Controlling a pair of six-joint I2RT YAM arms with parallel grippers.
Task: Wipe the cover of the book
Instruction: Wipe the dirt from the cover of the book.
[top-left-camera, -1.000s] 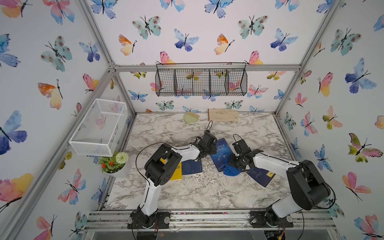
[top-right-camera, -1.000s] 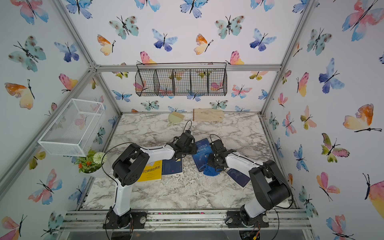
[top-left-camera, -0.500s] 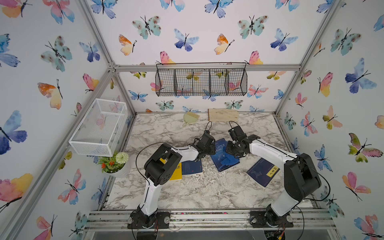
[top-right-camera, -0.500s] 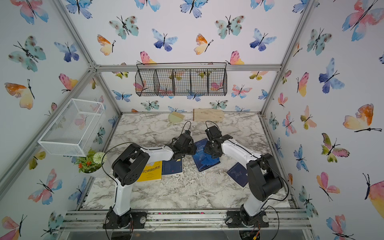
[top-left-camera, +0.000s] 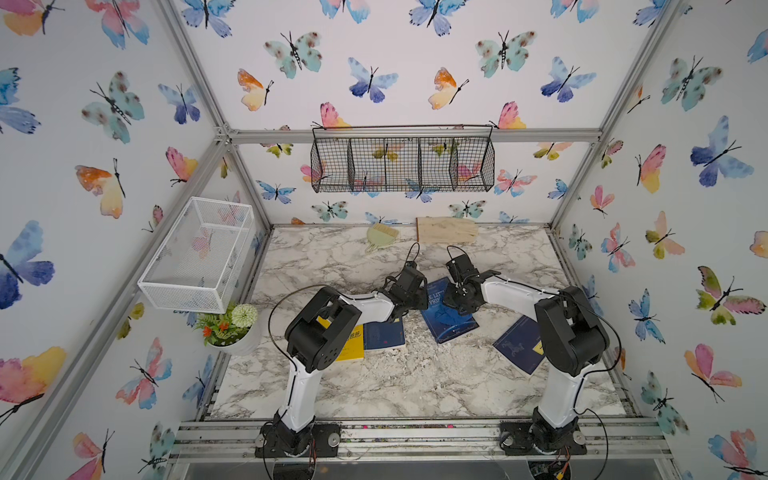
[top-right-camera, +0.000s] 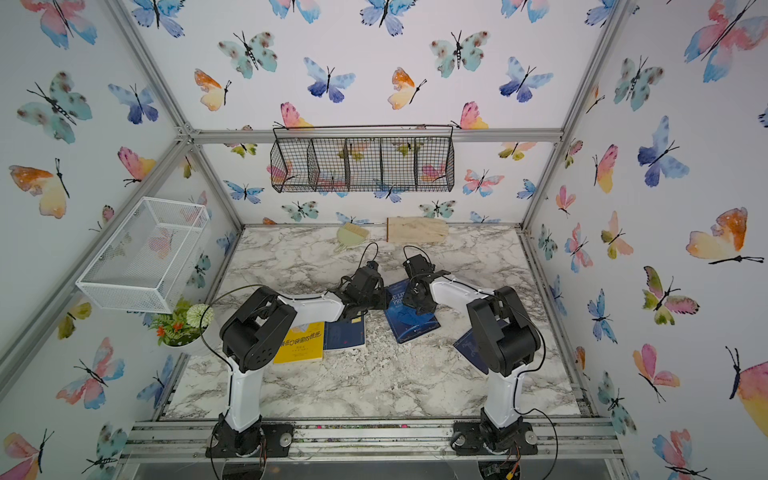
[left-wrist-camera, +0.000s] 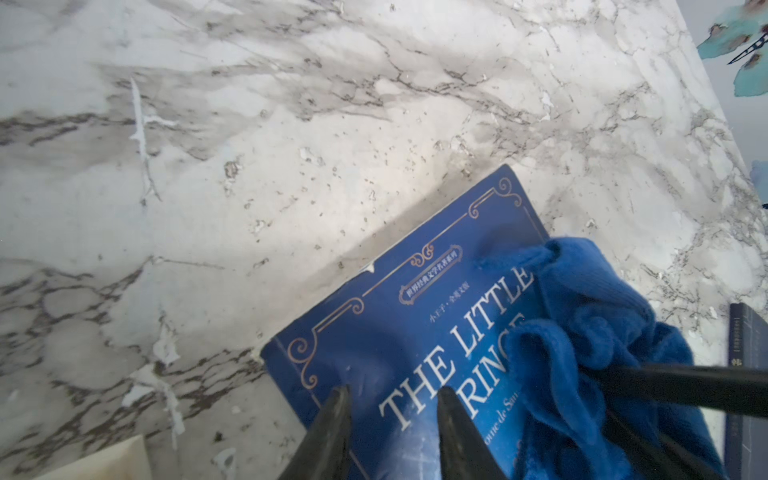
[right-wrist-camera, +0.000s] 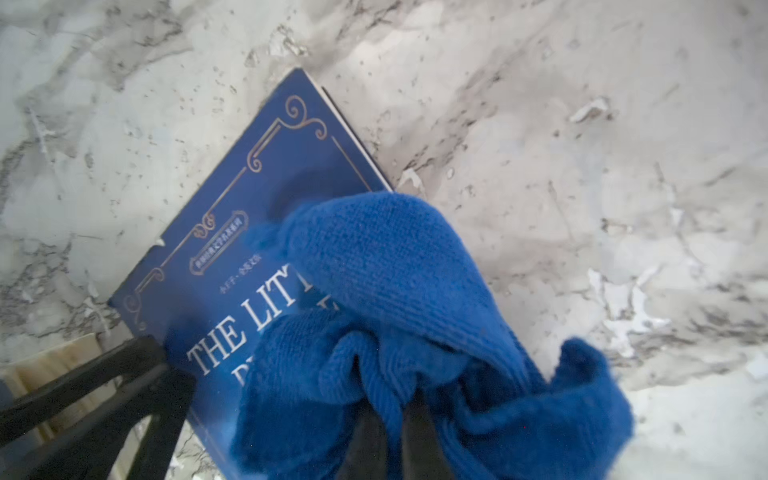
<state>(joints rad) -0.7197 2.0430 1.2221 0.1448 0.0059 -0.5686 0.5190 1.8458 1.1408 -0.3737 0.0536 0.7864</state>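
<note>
Book: the blue book (top-left-camera: 448, 322), titled The Little Prince, lay flat and cover up on the marble table (top-left-camera: 374, 386), near its middle, between the two arms
Left gripper: the left gripper (left-wrist-camera: 392, 392) had its jaws a narrow way apart with nothing between them, tips down on the cover beside the title, apparently pinning the book
Right gripper: the right gripper (right-wrist-camera: 395, 419) was clamped on a bunched blue cloth (right-wrist-camera: 395, 270)
Cloth contact: the cloth lay on the title end and part of the picture end of the cover, reaching to the edge by one corner
Done: cloth picked up, book steadied, wiping under way, by my reading
Left: the outer strip of the picture end of the cover lay bare in both top views; no dirt showed, so wiped and unwiped parts could not be told apart
</note>
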